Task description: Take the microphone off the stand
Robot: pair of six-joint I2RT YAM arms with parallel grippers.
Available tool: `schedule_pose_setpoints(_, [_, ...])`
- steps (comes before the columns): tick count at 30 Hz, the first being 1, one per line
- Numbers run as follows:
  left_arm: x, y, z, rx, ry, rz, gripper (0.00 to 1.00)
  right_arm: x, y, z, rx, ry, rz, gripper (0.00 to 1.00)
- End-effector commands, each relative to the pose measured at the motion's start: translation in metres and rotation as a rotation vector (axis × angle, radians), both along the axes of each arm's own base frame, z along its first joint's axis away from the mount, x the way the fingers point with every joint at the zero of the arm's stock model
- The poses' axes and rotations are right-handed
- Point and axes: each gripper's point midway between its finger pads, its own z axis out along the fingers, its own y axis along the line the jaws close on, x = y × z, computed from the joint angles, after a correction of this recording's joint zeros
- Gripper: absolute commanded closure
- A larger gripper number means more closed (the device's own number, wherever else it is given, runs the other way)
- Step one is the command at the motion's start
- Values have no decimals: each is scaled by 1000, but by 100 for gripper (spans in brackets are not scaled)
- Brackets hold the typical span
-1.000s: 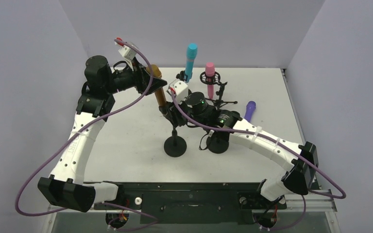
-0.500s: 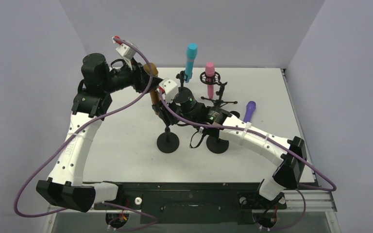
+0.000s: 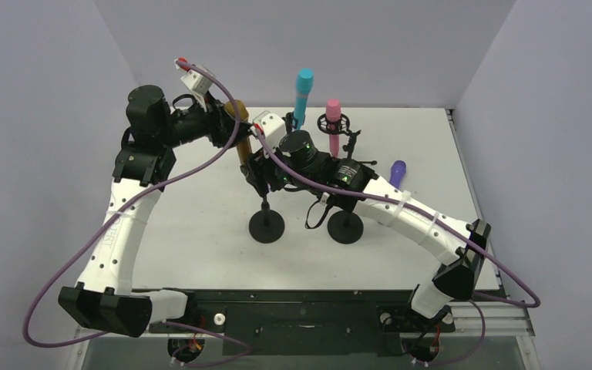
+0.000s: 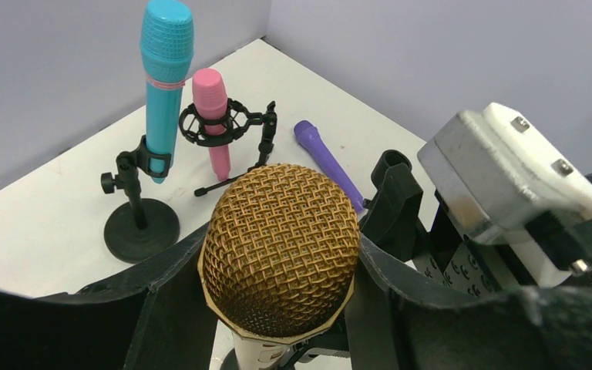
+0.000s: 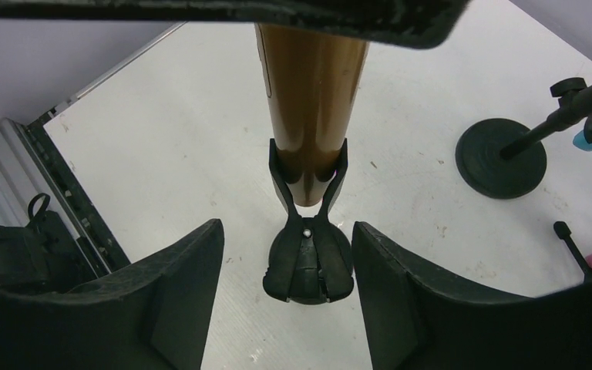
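Upper left of the overhead view: the left gripper (image 3: 221, 126) stays clamped on the woven gold mesh head of the microphone (image 4: 279, 247). Its glossy bronze barrel sits in the black forked clip (image 5: 308, 189). The round stand base (image 3: 267, 227) has shifted left. The right gripper (image 5: 285, 239) has released and its jaws stand wide of the clip. White matte table (image 3: 200, 254); lavender walls (image 3: 38, 77).
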Motion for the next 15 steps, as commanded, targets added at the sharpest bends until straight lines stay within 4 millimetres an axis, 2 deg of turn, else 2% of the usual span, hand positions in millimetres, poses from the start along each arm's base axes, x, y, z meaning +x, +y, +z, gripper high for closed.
schedule_pose_setpoints(1, [-10, 0, 20, -50, -57, -60, 100, -1, -7, 14, -2, 6, -34, 44])
schedule_pose_setpoints(5, [-9, 0, 21, -63, -46, -77, 100, -1, -7, -4, -74, 40, -28, 47])
schedule_pose_setpoints(9, [-7, -1, 19, -68, -28, -85, 100, -1, -12, -11, -106, 55, -45, 48])
schedule_pose_setpoints(15, [-2, -1, 15, -67, -10, -97, 100, 1, -13, -11, -124, 45, -65, 52])
